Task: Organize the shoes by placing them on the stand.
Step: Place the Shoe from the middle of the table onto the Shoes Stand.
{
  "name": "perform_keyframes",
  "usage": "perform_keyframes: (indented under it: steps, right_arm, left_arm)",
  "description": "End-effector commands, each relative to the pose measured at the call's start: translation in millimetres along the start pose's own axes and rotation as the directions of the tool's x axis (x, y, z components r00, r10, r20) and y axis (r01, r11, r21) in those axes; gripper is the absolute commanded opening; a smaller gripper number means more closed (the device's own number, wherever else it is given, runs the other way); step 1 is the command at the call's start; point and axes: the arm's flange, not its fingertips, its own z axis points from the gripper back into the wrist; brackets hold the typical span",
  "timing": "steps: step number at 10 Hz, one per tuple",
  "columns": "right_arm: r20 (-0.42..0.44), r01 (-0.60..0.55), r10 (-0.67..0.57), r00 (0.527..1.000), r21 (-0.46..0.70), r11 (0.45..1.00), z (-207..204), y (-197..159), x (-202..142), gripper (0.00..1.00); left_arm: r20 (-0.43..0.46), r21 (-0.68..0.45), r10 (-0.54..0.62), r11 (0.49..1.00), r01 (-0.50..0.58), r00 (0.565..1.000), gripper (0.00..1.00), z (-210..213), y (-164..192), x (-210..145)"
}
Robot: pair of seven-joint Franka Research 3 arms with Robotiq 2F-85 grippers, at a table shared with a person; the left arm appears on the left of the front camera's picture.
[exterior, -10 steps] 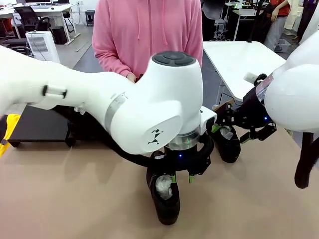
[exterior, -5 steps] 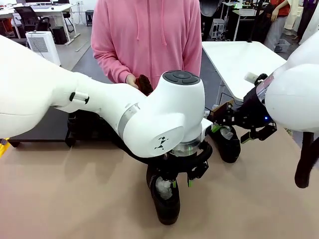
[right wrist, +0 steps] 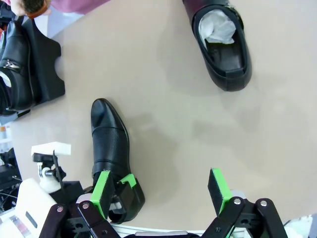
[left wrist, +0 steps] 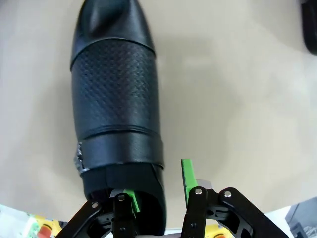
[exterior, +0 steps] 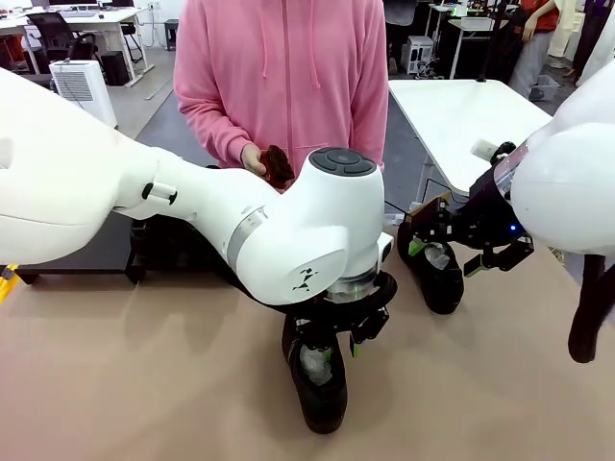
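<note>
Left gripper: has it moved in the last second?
Yes. The left gripper has dropped slightly and shifted left, closer onto the near shoe, which stayed put.

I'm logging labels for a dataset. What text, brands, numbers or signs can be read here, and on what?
No readable words or numbers.
Black emblem, no letters: on the left arm, on its white housing.
Coloured patch in the left wrist view's bottom-left corner: too blurred to read.
Shoes: no print visible.
</note>
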Motion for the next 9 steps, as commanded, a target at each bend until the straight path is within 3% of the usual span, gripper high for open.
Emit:
perform_keyframes:
  steps: [1,2,5,9]
  right_arm:
    - [-0.004,-0.018,0.018,1.000,0.019,1.000,1,-1,4,1.00]
    - [-0.004,-0.018,0.018,1.000,0.019,1.000,1,-1,4,1.00]
    - [-0.004,-0.018,0.018,1.000,0.019,1.000,1,-1,4,1.00]
    - [-0.004,-0.018,0.018,1.000,0.019,1.000,1,-1,4,1.00]
  left_arm:
    - [-0.003,0.062,0.025,0.998,-0.025,1.000,0.44,-5,-5,-1]
    - [-0.046,0.066,0.017,0.998,-0.014,0.999,0.44,-8,-4,0]
    - [-0.030,0.066,-0.012,0.998,0.014,0.999,0.00,-4,-1,-2]
    - [-0.064,0.097,0.006,0.995,0.000,0.998,0.00,-18,6,4]
